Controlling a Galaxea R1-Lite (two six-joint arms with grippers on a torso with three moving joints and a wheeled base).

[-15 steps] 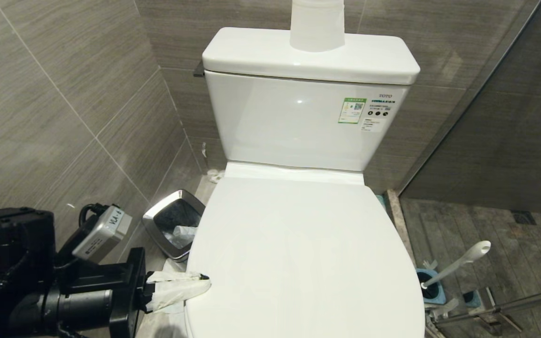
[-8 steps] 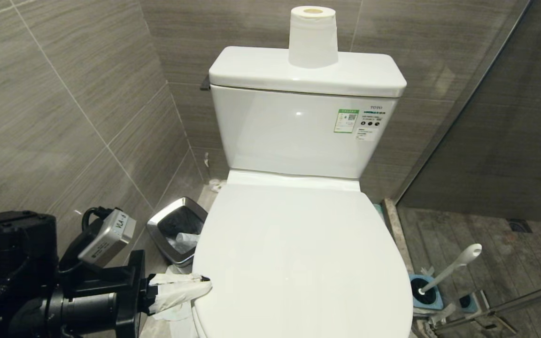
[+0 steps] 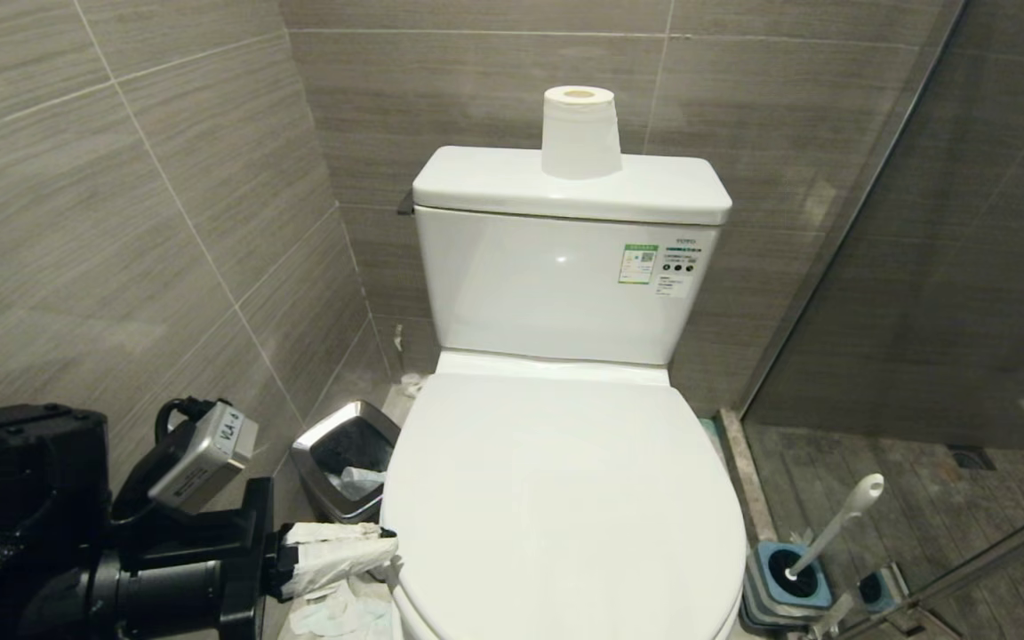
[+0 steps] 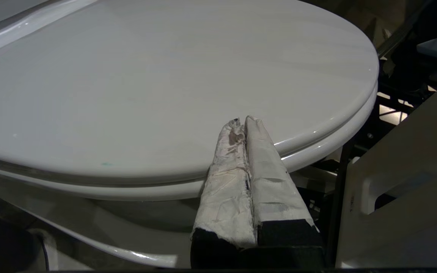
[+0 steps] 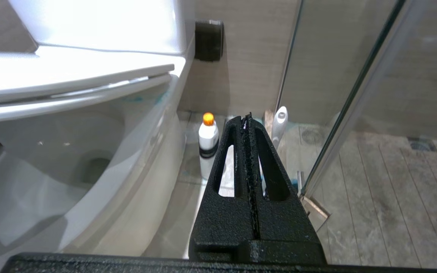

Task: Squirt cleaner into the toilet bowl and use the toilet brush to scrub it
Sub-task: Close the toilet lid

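The toilet bowl (image 5: 135, 178) shows its inside below the white lid (image 3: 565, 516) and seat. Faint turquoise smears of cleaner (image 5: 157, 99) mark the bowl just under the seat. My left gripper (image 3: 392, 538), fingers wrapped in white tape, is shut and empty, its tips (image 4: 241, 120) at the lid's left front edge. The toilet brush (image 3: 836, 524) leans in its blue-and-grey holder (image 3: 765, 591) on the floor right of the toilet. My right gripper (image 5: 248, 117) is shut and empty, low beside the toilet, pointing at a white orange-capped bottle (image 5: 208, 146) and the brush handle (image 5: 279, 125).
A small steel bin (image 3: 308, 453) with paper in it stands left of the toilet, against the tiled wall. Crumpled tissue (image 3: 343, 613) lies on the floor below my left gripper. A paper roll (image 3: 579, 133) sits on the tank. A glass partition (image 3: 921, 267) closes the right side.
The head view has shifted: the toilet now sits lower and smaller in the picture and the whole paper roll shows. My left gripper stays shut at the lid's left edge.
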